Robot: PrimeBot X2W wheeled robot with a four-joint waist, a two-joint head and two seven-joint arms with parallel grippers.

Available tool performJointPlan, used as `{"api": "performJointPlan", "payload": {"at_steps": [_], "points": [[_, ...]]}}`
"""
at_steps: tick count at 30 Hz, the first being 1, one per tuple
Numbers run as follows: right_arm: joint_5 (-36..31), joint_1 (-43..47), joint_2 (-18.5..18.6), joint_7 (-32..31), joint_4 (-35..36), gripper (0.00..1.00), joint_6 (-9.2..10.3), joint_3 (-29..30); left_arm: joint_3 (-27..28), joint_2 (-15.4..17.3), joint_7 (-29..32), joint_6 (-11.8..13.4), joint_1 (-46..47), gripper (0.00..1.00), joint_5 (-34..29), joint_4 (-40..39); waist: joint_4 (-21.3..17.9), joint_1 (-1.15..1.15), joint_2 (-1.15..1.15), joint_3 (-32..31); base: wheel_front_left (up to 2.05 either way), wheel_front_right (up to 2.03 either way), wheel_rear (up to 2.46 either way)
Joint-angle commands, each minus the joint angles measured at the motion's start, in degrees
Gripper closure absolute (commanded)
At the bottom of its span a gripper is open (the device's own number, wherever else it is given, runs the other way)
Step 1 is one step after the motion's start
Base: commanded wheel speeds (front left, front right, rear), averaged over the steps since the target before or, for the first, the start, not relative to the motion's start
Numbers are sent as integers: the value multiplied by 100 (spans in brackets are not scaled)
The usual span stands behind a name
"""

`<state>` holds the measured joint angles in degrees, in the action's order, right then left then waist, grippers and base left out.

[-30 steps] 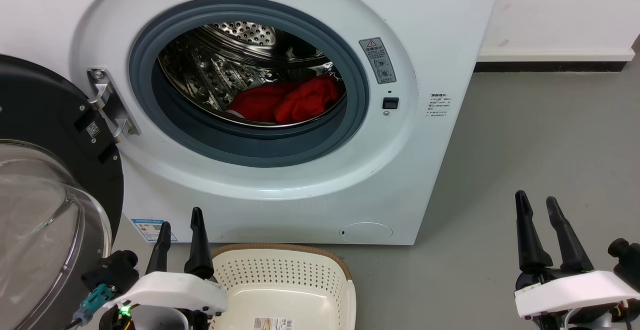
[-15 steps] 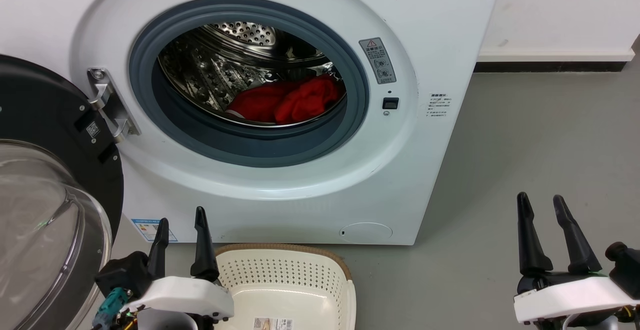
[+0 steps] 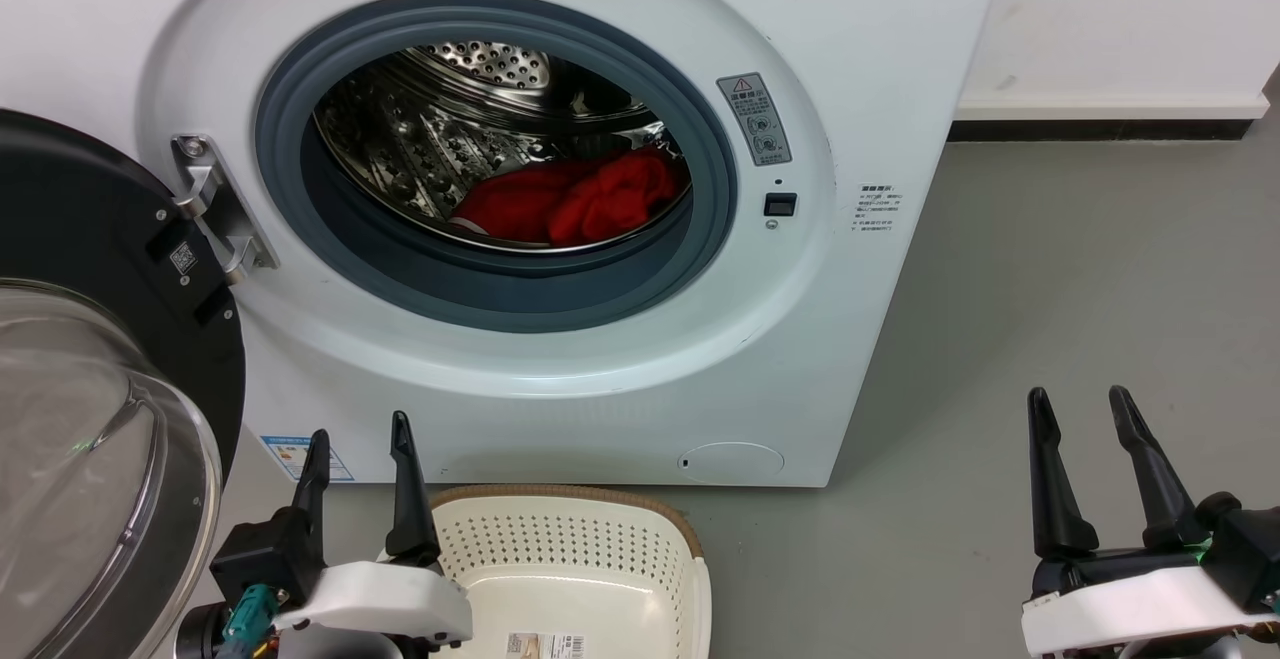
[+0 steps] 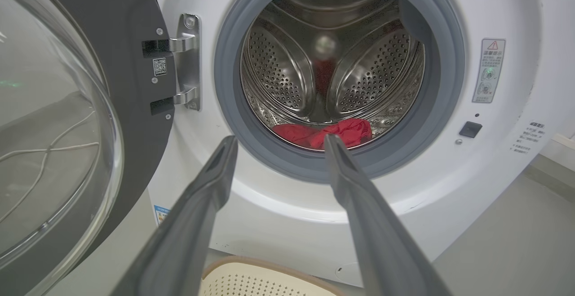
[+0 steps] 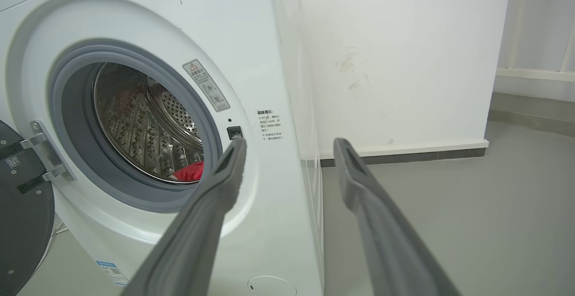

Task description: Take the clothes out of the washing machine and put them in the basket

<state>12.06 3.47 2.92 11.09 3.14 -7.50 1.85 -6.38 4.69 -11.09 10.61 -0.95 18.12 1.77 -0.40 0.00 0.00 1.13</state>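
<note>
clothes (image 3: 575, 201) lie heaped low in the drum (image 3: 420, 144) of the open washing machine (image 3: 600, 389); the basket (image 3: 692, 564) on the floor (image 3: 1050, 269) just before it holds none. left gripper (image 3: 360, 426) and right gripper (image 3: 1077, 393) hover low, fingers apart and empty; the retrieval step looks unstarted, and the next move likely calls for reaching through the porthole (image 3: 500, 294) to pinch the heap.
</note>
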Motion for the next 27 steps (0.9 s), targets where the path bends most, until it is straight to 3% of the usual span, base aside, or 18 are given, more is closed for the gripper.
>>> {"api": "performJointPlan", "payload": {"at_steps": [1, 27], "points": [[-108, 16, -3, 48, 70, 0, 1, -1, 12, -6, -50, 6, -30, 0, -139, -71, -2, 0, 0, 4, 0, 0, 0], [-1033, 204, -7, 366, 150, 0, 2, -47, 115, -149, -365, -2, -206, 0, -1331, -4, -4, 0, 0, 22, 0, 0, 0]]}}
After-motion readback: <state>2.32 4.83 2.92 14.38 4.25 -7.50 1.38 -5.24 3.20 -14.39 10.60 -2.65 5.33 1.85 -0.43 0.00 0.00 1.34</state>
